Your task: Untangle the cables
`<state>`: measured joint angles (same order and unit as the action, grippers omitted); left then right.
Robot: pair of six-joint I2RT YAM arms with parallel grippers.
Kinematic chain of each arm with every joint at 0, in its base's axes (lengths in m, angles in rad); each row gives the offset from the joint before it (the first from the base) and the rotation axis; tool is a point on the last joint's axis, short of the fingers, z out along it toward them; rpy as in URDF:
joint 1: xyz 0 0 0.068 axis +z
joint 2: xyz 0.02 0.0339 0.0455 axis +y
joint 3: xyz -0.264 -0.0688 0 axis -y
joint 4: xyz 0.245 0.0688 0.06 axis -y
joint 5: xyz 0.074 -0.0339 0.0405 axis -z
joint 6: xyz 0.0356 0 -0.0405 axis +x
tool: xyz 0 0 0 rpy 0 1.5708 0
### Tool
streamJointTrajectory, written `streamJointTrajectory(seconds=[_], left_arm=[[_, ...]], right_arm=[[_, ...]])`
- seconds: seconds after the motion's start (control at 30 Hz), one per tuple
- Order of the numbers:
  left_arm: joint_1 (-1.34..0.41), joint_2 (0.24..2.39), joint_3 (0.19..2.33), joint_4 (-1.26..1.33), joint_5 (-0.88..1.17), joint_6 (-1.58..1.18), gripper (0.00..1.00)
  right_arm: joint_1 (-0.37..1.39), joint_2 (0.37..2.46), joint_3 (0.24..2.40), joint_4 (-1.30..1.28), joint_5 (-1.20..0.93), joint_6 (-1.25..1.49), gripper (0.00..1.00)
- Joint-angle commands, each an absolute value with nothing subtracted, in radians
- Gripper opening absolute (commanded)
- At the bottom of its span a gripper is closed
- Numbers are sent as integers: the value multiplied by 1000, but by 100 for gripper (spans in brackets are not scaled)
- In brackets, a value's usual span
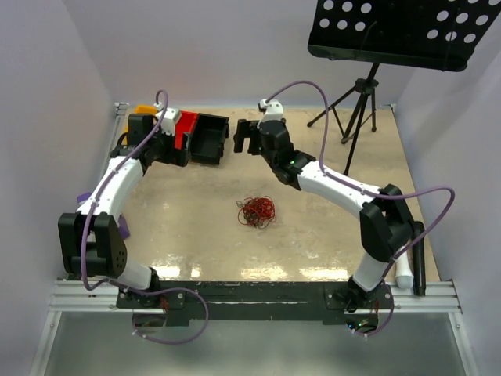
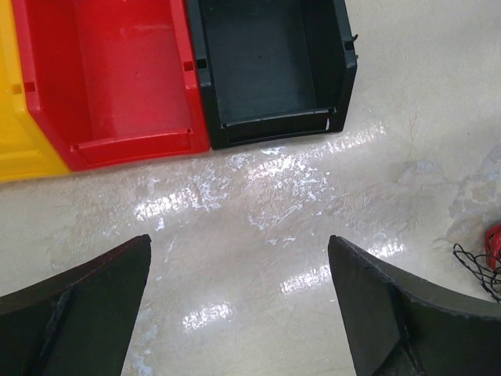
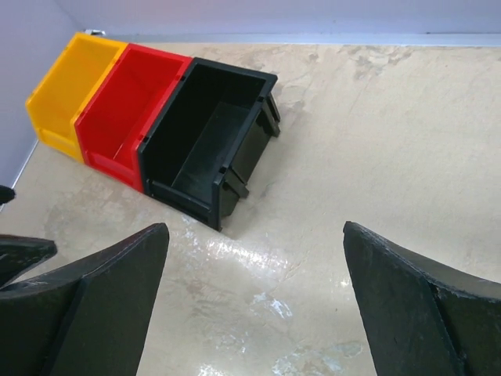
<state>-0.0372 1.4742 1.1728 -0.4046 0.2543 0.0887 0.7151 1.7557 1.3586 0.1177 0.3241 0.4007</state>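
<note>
The cables (image 1: 257, 211) are a small tangled heap of thin red and dark wires on the table's middle, touched by neither gripper. An edge of the heap shows at the right border of the left wrist view (image 2: 491, 254). My left gripper (image 1: 177, 149) is open and empty at the back left, just in front of the bins; its jaws (image 2: 239, 238) stand wide over bare table. My right gripper (image 1: 242, 138) is open and empty at the back middle, right of the black bin, its jaws (image 3: 256, 225) wide apart above the table.
Three open bins stand in a row at the back left: yellow (image 3: 70, 86), red (image 3: 125, 102) and black (image 3: 203, 141), all empty as far as shown. A black music stand (image 1: 407, 31) with a tripod (image 1: 356, 110) stands at the back right. White walls enclose the table.
</note>
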Motion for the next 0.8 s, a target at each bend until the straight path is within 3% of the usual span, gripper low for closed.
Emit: streamJointTrajectory(seconds=[0.0, 0.2, 0.43, 0.63, 0.77], left_arm=[[-29, 1525, 1242, -364, 259, 66, 100], [-40, 1659, 1351, -337, 327, 63, 100], [-64, 1910, 1613, -368, 207, 52, 100], [-64, 2017, 1701, -330, 208, 23, 100], [-77, 2059, 1704, -296, 204, 9, 90]], right_arm=[[718, 1664, 1335, 190, 377, 370, 98], [719, 1588, 1272, 170, 434, 364, 98], [721, 1436, 1103, 227, 466, 373, 97], [723, 1393, 1048, 222, 489, 370, 93], [723, 1382, 1039, 224, 494, 373, 90]])
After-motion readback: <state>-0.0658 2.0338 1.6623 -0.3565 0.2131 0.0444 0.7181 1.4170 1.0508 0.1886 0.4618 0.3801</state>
